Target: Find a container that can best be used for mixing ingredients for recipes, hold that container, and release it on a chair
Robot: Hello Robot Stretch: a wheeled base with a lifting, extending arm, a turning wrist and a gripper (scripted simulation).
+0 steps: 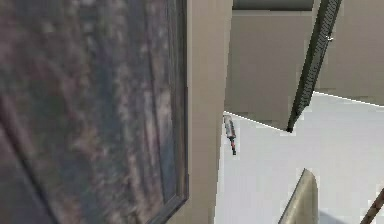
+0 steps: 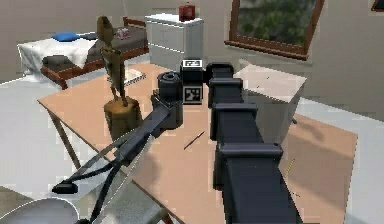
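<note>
- Claw (image 2: 70, 183) is out over the worktop (image 2: 78, 118), angled toward the arm side view's lower left. The arm (image 2: 245, 165) comes in from the bottom edge.
- Claw passes just beside the wooden statue (image 2: 108, 65) that stands on the worktop.
- Grip state: cannot tell. The claw's far end sits against a pale rounded shape (image 2: 35, 212) in the bottom-left corner, so I can't say whether it has hold of anything.
- Task's container: that pale rounded shape is the only candidate. It could be a bowl rim, but it's cut off by the frame, so I'm not sure.
- Also on the worktop: a thin stick (image 2: 195, 140) near the arm. A white box (image 2: 270, 85) is just right of the arm.
- Background: bed (image 2: 60, 55) and white dresser (image 2: 175, 35) against the far wall.
- Forward view: a dark wood panel (image 1: 90, 110) close up on the left, and pale floor (image 1: 330, 140) with a small knife-like thing (image 1: 231, 135) lying on it.
- Progress, my read: the search looks done and the robot is at the reach/grasp step at most.
- Left to do: confirm the grasp, lift clear, drive to a chair, release there. That's most of the task.
</note>
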